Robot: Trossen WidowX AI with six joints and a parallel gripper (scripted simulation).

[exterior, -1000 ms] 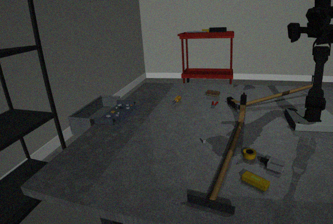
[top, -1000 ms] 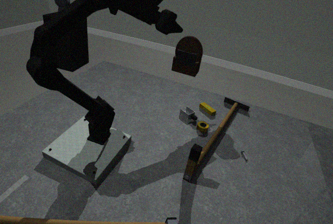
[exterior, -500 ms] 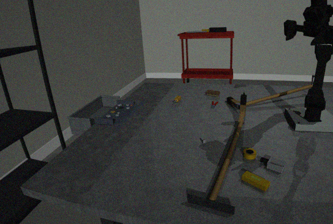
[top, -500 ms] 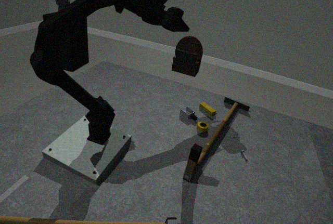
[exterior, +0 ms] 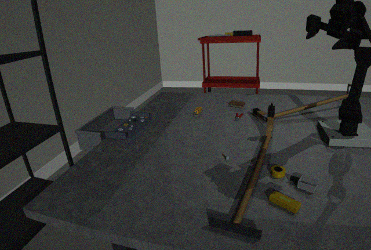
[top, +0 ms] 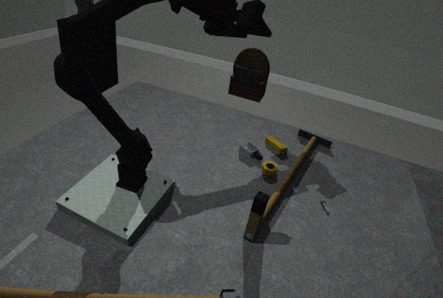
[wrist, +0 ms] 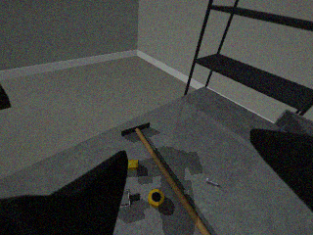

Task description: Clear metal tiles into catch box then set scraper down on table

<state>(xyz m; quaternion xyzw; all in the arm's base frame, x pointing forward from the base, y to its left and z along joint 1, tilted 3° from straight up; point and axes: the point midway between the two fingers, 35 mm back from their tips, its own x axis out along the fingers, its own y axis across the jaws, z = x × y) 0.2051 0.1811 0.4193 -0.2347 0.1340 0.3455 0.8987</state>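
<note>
In the exterior view, my claw (top: 258, 34) (exterior: 321, 42) (wrist: 187, 146) is hanging wide open and empty above the table (top: 200, 252) (exterior: 167, 181) (wrist: 88, 162). The scraper (top: 293, 169) (exterior: 254, 178) (wrist: 166, 177), round wooden handle, flat black blade, is lying with its blade by the near edge. Tiles (exterior: 120, 129), small and pale or orange, are dotting the dark plate (exterior: 115, 135) by the left edge, beside the grey box (exterior: 90, 139) (wrist: 293, 118). I should be lowering squarely astride the handle, then closing firmly against rolling.

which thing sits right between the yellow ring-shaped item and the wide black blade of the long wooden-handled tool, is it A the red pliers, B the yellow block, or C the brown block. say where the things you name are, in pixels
B: the yellow block (top: 276, 145) (exterior: 284, 202) (wrist: 133, 164) lies there, beside the wooden handle (top: 295, 166) (exterior: 257, 170) (wrist: 168, 178).
</note>
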